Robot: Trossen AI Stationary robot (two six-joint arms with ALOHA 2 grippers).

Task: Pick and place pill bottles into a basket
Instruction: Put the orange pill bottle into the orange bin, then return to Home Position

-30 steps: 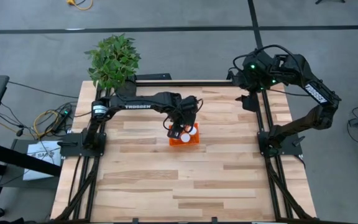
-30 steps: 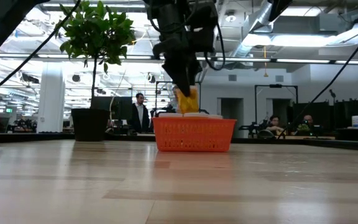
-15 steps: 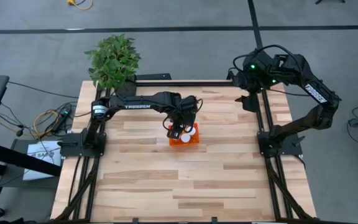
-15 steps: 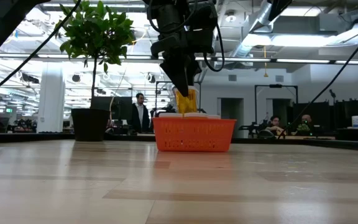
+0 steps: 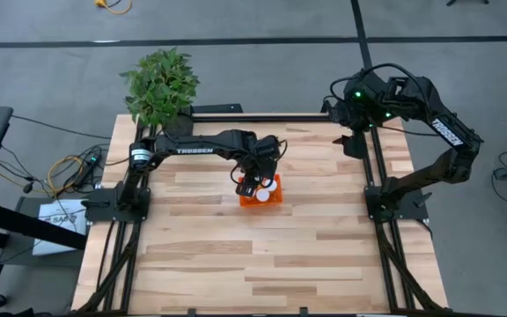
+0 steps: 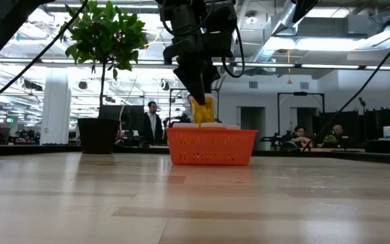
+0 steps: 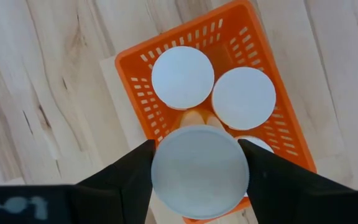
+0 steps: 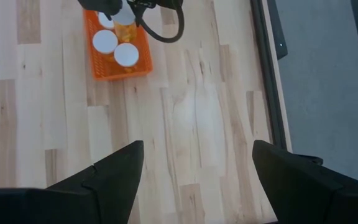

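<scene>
The orange basket (image 5: 271,199) stands on the table a little beyond its middle and shows from the side in the low view (image 6: 211,147). Three white-capped pill bottles stand in it: two caps (image 7: 182,77) (image 7: 243,98) show whole, and the third (image 7: 257,144) is partly hidden. My left gripper (image 5: 252,183) hangs over the basket's left part, shut on another pill bottle (image 6: 203,110). My right gripper (image 8: 197,146) is open with nothing between its fingers, high over the table's far right corner (image 5: 353,139). My left gripper pinches the pill bottle at its top, one finger on each side of the white cap (image 7: 161,171). The fingers come from above, pointing steeply down. The orange body (image 6: 204,112) hangs below them nearly upright, its lower end about level with the basket's rim.
A potted plant (image 5: 159,84) stands at the table's far left corner. Dark frame rails (image 5: 378,167) run along the left and right edges. The near half of the wooden table (image 5: 253,264) is bare. People stand in the room behind (image 6: 153,122).
</scene>
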